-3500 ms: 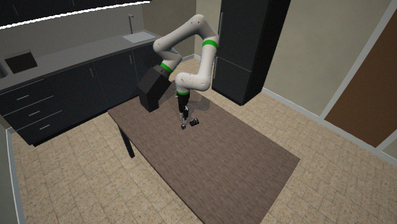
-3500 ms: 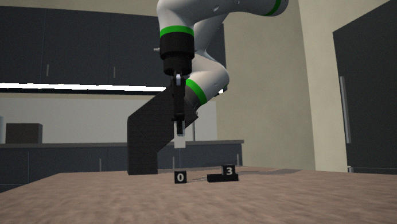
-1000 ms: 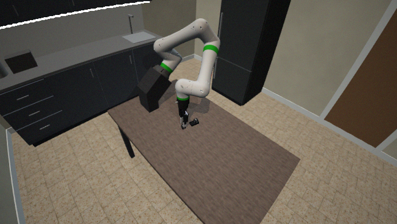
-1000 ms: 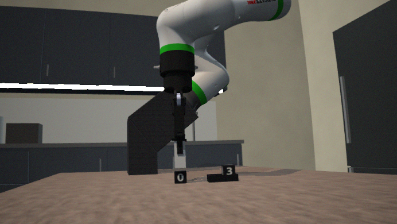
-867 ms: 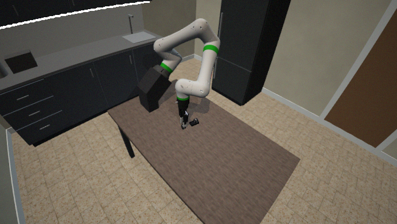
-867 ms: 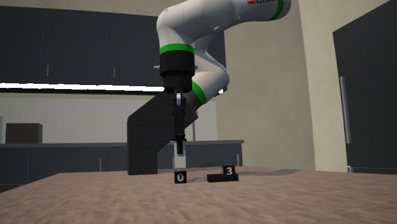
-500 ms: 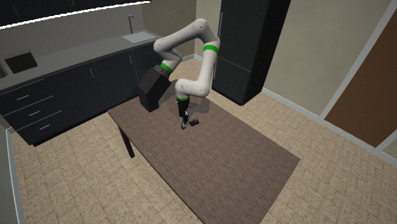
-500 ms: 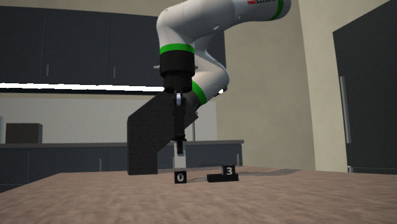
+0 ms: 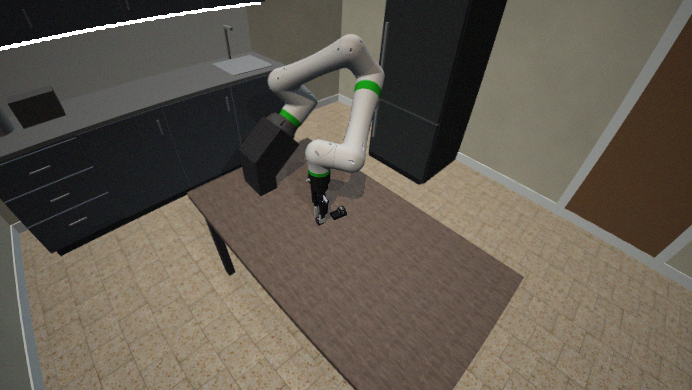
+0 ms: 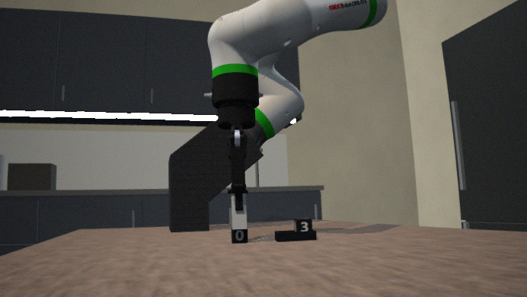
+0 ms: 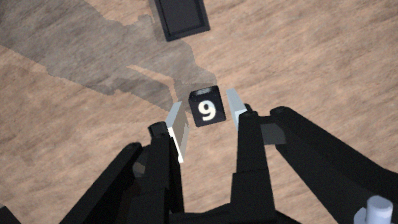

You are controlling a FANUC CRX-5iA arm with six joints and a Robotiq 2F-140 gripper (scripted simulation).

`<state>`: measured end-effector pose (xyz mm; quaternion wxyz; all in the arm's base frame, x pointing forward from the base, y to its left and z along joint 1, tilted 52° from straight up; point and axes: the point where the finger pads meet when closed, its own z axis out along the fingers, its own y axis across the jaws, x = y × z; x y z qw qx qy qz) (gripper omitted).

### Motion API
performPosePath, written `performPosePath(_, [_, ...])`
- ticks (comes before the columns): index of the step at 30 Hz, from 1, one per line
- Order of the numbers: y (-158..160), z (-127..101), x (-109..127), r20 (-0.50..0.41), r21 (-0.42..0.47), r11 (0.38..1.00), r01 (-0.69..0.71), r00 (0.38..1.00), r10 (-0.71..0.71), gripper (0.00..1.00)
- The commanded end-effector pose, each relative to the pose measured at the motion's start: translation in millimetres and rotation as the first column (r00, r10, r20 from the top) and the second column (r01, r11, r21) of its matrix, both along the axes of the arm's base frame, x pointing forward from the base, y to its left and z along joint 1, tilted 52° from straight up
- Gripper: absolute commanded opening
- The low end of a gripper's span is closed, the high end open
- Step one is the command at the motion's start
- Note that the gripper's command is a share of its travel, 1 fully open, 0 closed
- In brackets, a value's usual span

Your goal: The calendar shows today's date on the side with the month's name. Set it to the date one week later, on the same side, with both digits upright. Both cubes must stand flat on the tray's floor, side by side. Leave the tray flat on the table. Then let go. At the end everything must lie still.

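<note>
Partly open gripper point(image 9: 320, 219) point(image 10: 239, 221) point(image 11: 207, 108) above the loose 0/9 cube point(image 9: 319, 223) point(image 10: 239, 236) point(image 11: 207, 111).
The cube stood on the table, left of the tray point(image 9: 337, 216) point(image 10: 285, 236) point(image 11: 171, 31), which bore the 3-faced cube point(image 9: 342, 209) point(image 10: 303, 226). Off-centre or shallow closure might have twisted or dropped it; a wrong turn could have hidden the needed digit.

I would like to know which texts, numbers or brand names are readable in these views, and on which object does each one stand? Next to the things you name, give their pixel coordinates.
"0": on the side of the loose cube point(image 10: 239, 235) point(image 11: 207, 106).
"9": on top of that same cube.
"3": on the cube point(image 10: 303, 226) in the tray point(image 10: 288, 236) point(image 11: 182, 18).
"FANUC" in red, then "Robot CRX-5iA", small and slightly blurred: on the arm point(image 9: 361, 115) point(image 10: 266, 28).
</note>
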<state>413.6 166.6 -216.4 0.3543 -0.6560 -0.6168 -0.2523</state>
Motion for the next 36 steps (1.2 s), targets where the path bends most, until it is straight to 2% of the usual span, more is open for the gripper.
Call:
performPosePath(1, [2.7, -2.4, -0.3, 0.0, 0.0, 1.0, 0.0, 1.0, 0.0, 0.28])
performPosePath(11, [11.9, -9.8, -1.5, 0.0, 0.0, 1.0, 0.0, 1.0, 0.0, 0.28])
performPosePath(36, [12.3, -10.1, -1.6, 0.0, 0.0, 1.0, 0.0, 1.0, 0.0, 0.28])
